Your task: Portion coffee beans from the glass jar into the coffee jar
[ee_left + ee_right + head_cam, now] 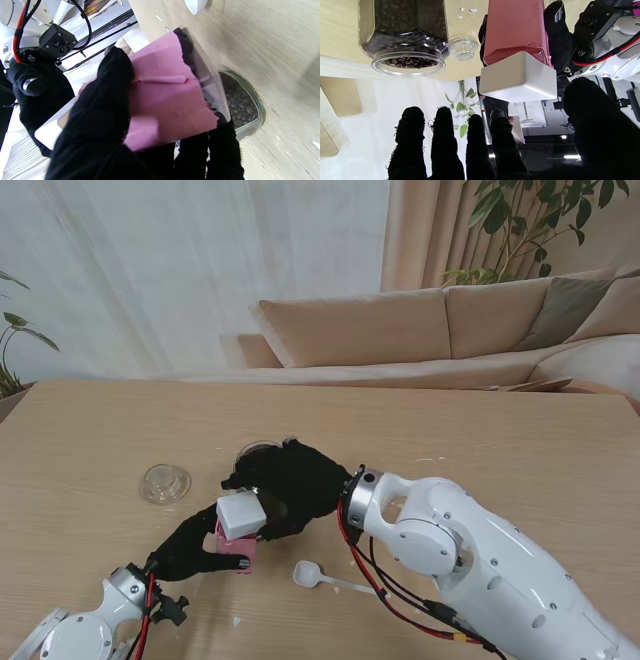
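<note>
- Between my left fingers point(100, 105) sits the coffee jar point(237, 532), a pink-wrapped box with a white lid point(518, 77); my left hand point(190, 550) is wrapped closed round its pink body.
- Its long axis stands close to upright above the table point(90, 440), lid end up and leaning slightly towards my right hand, base clear of the wood.
- Over the jar's far side hangs my right hand point(285, 485), fingers spread apart and gripping nothing in the wrist view; its fingertips point(445, 125) point past the lid without touching it.
- Beyond those fingertips stands the glass jar point(405, 37), upright, mouth open upward, well filled with coffee beans point(407, 62).
- Its glass lid point(165, 482) lies flat to the left, apart from both hands.
- Just beside my right wrist, nearer to me, lies a white spoon point(318, 577), bowl towards the coffee jar.
</note>
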